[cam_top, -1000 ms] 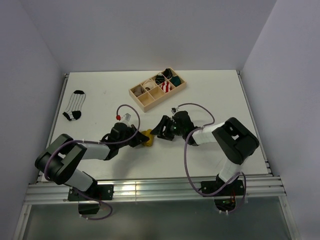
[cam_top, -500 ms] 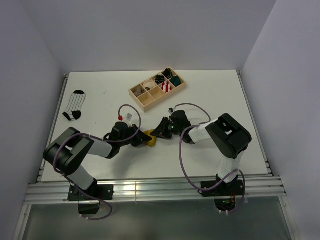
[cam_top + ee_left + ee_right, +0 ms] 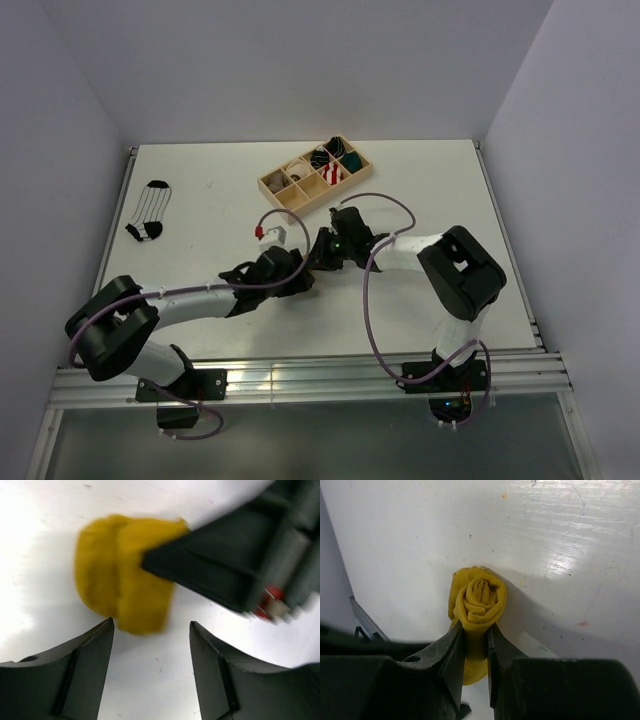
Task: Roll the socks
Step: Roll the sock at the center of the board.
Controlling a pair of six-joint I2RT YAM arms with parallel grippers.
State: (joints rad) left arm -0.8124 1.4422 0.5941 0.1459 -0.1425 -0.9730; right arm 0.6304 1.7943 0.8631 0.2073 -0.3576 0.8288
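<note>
Near the middle of the table (image 3: 440,180), a little toward its near edge, we see both arms meet over the mustard-yellow sock (image 3: 479,597). It is rolled into a tight spiral bundle, and the right gripper (image 3: 476,627) is clamped on it, one finger pressing each side of the roll, with the coiled end facing the right wrist camera. From the left wrist view we find the left gripper (image 3: 151,626) with its fingers (image 3: 82,672) spread apart and nothing held between them. The bundle lies on the table just at their tips; that view is blurred, and we cannot tell whether it touches them. A dark finger of the right gripper lies over the roll's right side. From overhead the sock is hidden under the two gripper heads, which sit just beside each other, the left one nearer and further left.

The white sock with thin black stripes (image 3: 148,212) lies flat and unrolled at the far left of the table, well apart from both arms. A wooden compartment tray (image 3: 283,205) stands at the far middle, holding several rolled bundles — among them a red-and-white one (image 3: 331,174).
</note>
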